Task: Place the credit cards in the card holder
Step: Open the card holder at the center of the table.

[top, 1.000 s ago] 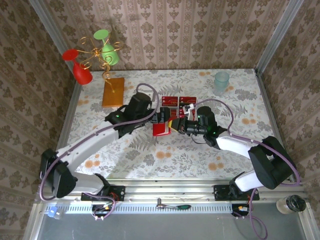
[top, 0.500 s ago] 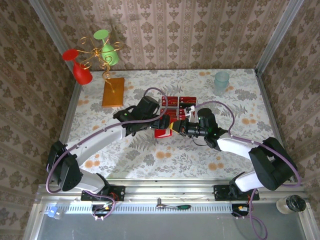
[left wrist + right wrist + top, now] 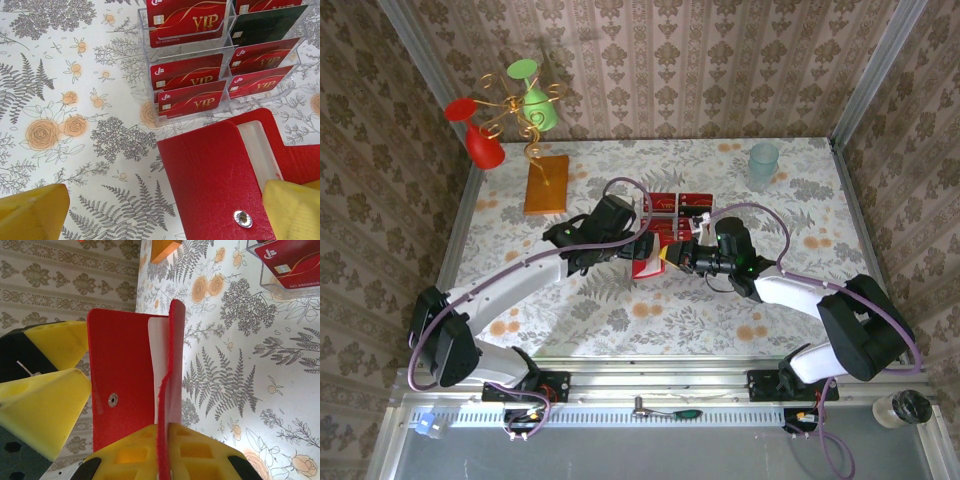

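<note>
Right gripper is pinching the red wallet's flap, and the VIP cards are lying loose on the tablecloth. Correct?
Not loose. The left wrist view shows the VIP cards standing in a clear tiered rack on the tablecloth. The right gripper is pinching the red wallet by its flap, as you said.

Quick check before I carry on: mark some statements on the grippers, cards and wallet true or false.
1. The right gripper is clamped on the red wallet. True.
2. The left gripper holds a card. False: it is open and empty.
3. The red VIP cards sit in a clear rack. True.
4. The wallet is snapped shut. False: it gapes, with its pale inside showing.
</note>
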